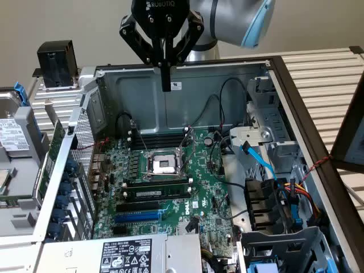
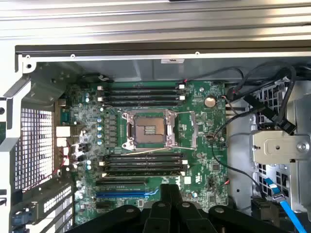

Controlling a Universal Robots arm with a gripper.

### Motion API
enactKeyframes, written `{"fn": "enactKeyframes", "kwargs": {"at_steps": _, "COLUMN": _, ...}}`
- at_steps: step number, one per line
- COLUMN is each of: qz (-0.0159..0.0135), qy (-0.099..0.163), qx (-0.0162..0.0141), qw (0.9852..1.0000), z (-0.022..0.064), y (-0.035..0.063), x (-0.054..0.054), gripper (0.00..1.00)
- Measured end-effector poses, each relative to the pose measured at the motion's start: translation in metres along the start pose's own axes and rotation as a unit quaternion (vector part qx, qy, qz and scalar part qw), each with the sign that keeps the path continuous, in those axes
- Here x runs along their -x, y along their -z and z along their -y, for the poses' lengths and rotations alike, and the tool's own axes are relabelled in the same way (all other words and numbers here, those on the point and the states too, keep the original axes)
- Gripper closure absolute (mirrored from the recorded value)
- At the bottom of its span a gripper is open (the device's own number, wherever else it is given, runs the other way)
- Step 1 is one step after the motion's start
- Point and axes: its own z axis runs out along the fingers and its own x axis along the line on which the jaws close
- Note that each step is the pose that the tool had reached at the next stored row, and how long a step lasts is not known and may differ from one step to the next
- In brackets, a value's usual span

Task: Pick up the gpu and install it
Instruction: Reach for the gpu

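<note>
Open PC case [image 1: 136,108] w/ green mobo [image 1: 205,187] sat below; hand [image 1: 166,85] hovered over it, fully closed, nothing in grip.

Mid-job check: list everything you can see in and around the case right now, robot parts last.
case: one, grey metal, open, centre.
motherboard: one, green, on the case floor.
CPU socket: one, silver, mid-board.
memory stick: one, black, slotted beside the socket.
expansion slot: one, blue, between memory stick and power supply.
cable: one, blue, exterior view's right of the board.
power supply: one, grey, labelled, nearest the exterior camera.
green card: one, edge-on outside the case, exterior view's left; possibly the gpu.
end effector: one, black, shut, empty, above the motherboard.
</note>
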Motion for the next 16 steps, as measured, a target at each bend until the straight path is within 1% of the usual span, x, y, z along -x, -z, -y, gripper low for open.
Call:
{"fn": "enactKeyframes", "kwargs": {"at_steps": 14, "qz": 0.0000, "qy": 0.000, "qx": 0.0000, "qw": 1.0000, "z": 0.0000, "y": 0.0000, "x": 0.0000, "gripper": 0.89}}
{"fn": "enactKeyframes", "kwargs": {"at_steps": 16, "qz": 0.0000, "qy": 0.000, "qx": -0.0001, "qw": 1.0000, "z": 0.0002, "y": 0.0001, "x": -0.0015, "gripper": 0.89}}
